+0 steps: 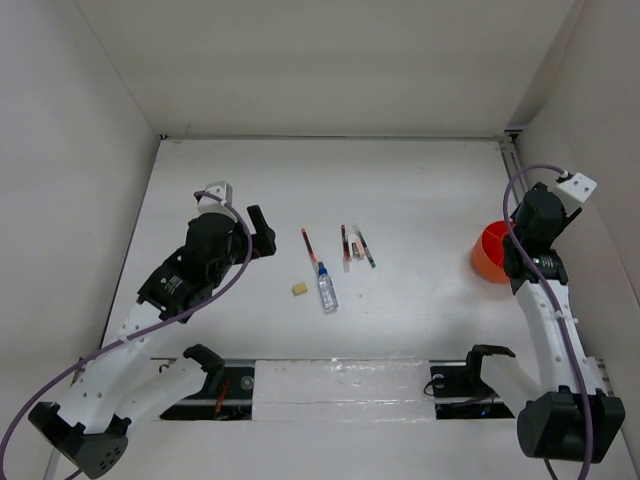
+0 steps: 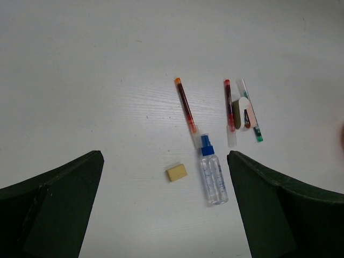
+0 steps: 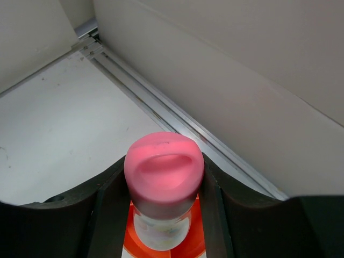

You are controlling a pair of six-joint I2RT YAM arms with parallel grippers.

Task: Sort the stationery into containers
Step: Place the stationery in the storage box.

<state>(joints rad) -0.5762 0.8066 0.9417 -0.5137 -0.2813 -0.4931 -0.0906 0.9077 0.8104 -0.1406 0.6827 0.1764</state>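
Right fingers (image 3: 110, 215) grip pink-capped cylinder (image 3: 164, 172) over tub (image 1: 482, 262) | left fingers (image 2: 54, 207) spread, empty

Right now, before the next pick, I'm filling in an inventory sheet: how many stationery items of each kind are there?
Pens: 3
Clear bottle, blue cap: 1
Tan eraser: 1
Pink-capped cylinder, held above the orange tub: 1
Small pink-and-olive item, kind unclear: 1
Total: 7
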